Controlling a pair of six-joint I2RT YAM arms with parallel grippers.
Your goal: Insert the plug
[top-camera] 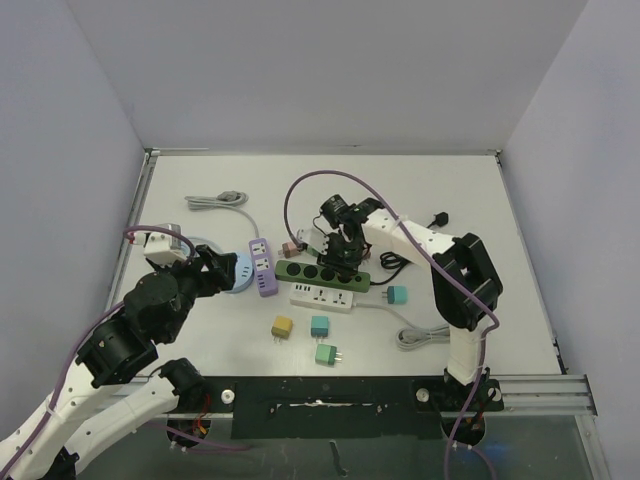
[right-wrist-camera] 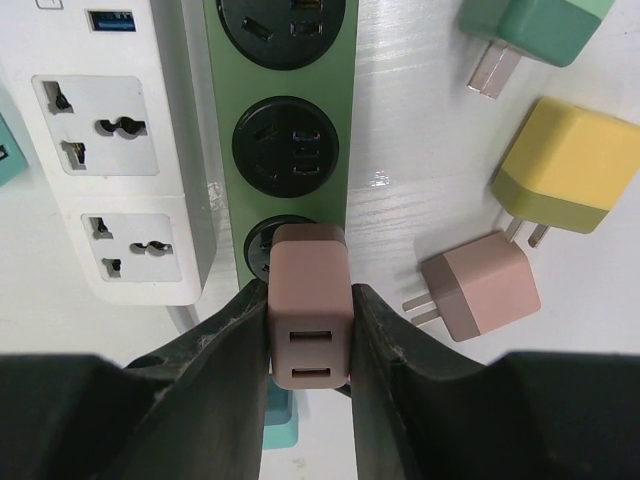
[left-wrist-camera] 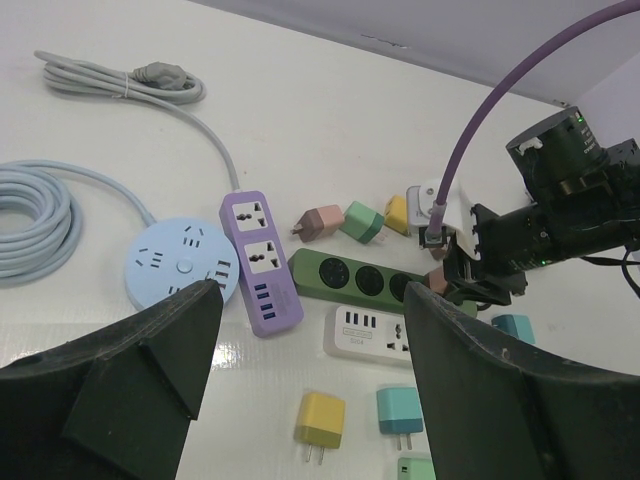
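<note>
Boxy pink plug (right-wrist-camera: 309, 310) at round black socket (right-wrist-camera: 255, 245), green strip (right-wrist-camera: 283, 83).

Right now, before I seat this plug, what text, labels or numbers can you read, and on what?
None legible.
White power strip: small grey print by its USB ports, too blurred to read.
Pink plug, green power strip, purple power strip: no markings visible.
</note>
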